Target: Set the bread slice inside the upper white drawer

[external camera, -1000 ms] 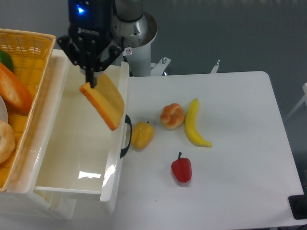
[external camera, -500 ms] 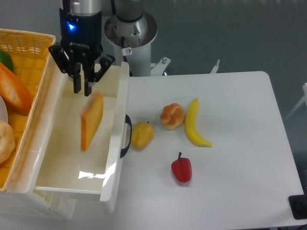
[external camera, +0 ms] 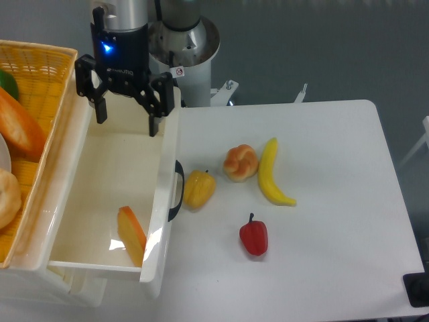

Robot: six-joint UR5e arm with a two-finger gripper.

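Bread slice lay inside upper white drawer, near front wall; tilted. Hand hung above drawer's rear, fingers wide apart, holding nothing.

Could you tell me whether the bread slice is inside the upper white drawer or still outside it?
Inside. The bread slice rests on the floor of the upper white drawer, near its front corner, apart from the open tool above.

The gripper hangs at upper left with its two fingers spread wide, nothing between them, over the far end of the upper white drawer. The bread slice lies inside the drawer near its front right corner, tilted on edge. Right of the drawer's dark handle, on the white table, sit a yellow bell pepper, a round bun, a banana and a red pepper. A woven yellow basket fills the left edge.
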